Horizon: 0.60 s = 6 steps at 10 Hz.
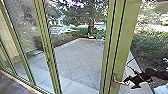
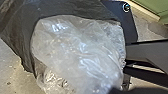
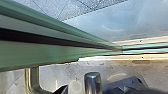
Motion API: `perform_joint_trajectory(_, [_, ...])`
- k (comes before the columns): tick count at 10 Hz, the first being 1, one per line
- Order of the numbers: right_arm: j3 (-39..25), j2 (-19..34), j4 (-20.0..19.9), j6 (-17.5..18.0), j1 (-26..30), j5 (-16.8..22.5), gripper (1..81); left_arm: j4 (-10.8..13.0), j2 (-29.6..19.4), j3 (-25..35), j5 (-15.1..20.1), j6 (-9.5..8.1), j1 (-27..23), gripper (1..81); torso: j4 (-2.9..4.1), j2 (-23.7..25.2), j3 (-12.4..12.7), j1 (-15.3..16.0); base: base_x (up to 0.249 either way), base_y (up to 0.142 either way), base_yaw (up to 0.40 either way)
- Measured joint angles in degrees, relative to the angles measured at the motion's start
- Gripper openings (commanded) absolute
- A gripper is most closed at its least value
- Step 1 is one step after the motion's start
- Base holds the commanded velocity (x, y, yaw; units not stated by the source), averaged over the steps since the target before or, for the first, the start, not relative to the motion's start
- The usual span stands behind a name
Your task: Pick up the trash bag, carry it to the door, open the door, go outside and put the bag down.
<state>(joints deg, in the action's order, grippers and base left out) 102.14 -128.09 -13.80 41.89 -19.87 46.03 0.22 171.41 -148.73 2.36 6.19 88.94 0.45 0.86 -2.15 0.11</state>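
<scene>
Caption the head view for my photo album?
Right hand at the lever handle of a green-framed door, with a paved yard and tree beyond.

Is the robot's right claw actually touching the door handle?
Cannot tell: in the head view, the right gripper overlaps the free end of the door handle, but neither contact nor gap is plain.

Daylight is bright outside, the indoor floor (image 1: 10, 83) dimmer, clear plastic (image 2: 75, 50) glinting.

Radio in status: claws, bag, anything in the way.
Right claw at door handle. Left claw at trash bag. Green-framed door ahead, paving beyond.
</scene>
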Motion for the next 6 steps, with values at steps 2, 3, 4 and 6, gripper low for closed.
perform_joint_trajectory(2, [0.91, -0.59, 0.00, 1.28, -0.71, -1.30, 81.1, -0.01, 0.00, 0.00, 0.02, -0.02, 0.00, 1.0, 0.00, 0.00, 0.00, 0.00, 0.000, 0.000, 0.000])
perform_joint_trajectory(3, [1.96, -1.02, 0.00, 1.60, -1.13, -1.46, 81.1, -0.01, 0.00, 0.00, 0.00, -0.02, 0.00, 1.0, 0.00, 0.00, 0.00, 0.00, 0.000, 0.000, 0.000])
perform_joint_trajectory(4, [3.43, -1.85, 0.02, 2.12, -1.60, -1.46, 81.1, -0.01, 0.00, 0.00, 0.00, -0.02, 0.00, 1.0, 0.00, -0.02, 0.00, 0.00, 0.000, 0.000, 0.000])
perform_joint_trajectory(6, [4.69, -3.36, -0.04, 3.95, -3.24, -2.55, 81.1, -0.01, 0.00, 0.00, 0.05, 0.00, 0.00, 1.0, 0.00, -0.02, 0.00, 0.00, 0.000, 0.000, 0.000])
